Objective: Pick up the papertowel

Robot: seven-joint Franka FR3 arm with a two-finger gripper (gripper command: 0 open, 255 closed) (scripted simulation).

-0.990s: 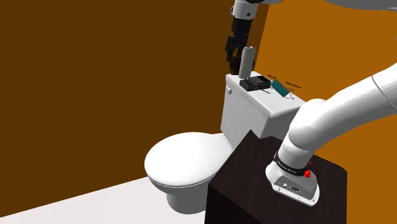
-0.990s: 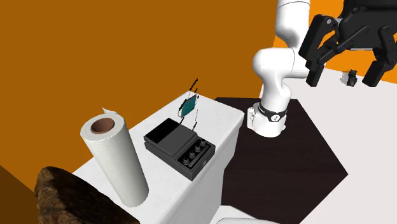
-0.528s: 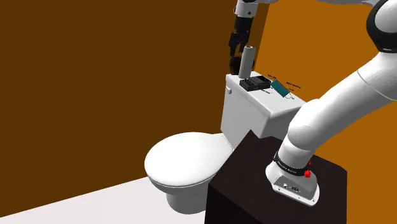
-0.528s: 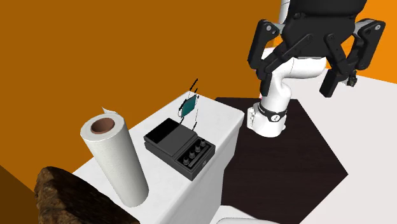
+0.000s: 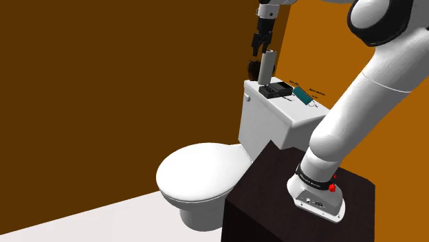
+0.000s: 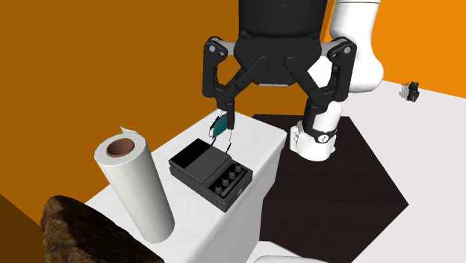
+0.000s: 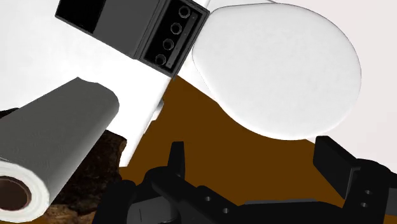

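While the end effector [image 6: 276,125] hangs in the air above the toilet tank, its two black fingers stand wide apart with nothing between them. The paper towel roll [image 6: 134,183] stands upright on the white tank lid [image 6: 258,146], at the end of the lid farthest from the dark stand [image 6: 336,187]. In the wrist view the roll [image 7: 54,140] lies off to one side of the end effector [image 7: 254,156], outside the finger gap. A rough brown lump [image 6: 82,231] sits just beside the roll at the lid's end. A black box with knobs [image 6: 209,170] sits near the roll's other side, and a teal item [image 6: 220,124] stands beyond it. The orange wall runs along the tank's back edge. The air over the roll's top is open. A black band at the arm's base [image 5: 313,183] bears lettering too small to read.
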